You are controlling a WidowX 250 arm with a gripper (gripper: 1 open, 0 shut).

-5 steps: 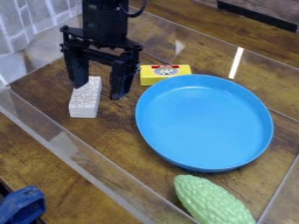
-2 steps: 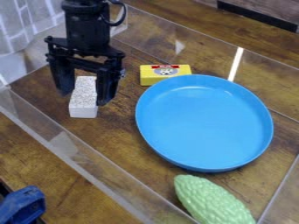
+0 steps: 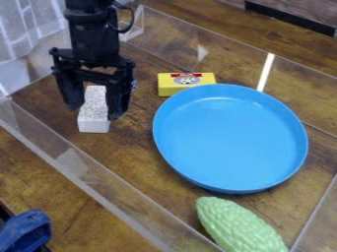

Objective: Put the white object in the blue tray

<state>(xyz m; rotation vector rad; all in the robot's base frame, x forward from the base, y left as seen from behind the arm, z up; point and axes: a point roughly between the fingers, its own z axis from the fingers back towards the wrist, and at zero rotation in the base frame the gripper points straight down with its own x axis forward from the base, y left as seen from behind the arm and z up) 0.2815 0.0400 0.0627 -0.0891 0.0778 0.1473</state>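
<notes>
The white object, a small speckled block, stands on the wooden table at the left. My gripper hangs straight down over it, open, with one dark finger on its left and the other on its right. The block's top sits between the fingers; whether they touch it I cannot tell. The blue tray, a big round shallow plate, lies to the right, apart from the block.
A yellow packet lies just behind the tray's left rim. A bumpy green object rests at the front edge. Clear plastic walls ring the work area. A blue thing sits outside at the bottom left.
The gripper has shifted left and come lower, from beside the white block to straddling it. Its jaws stayed open, and the block has not moved.
</notes>
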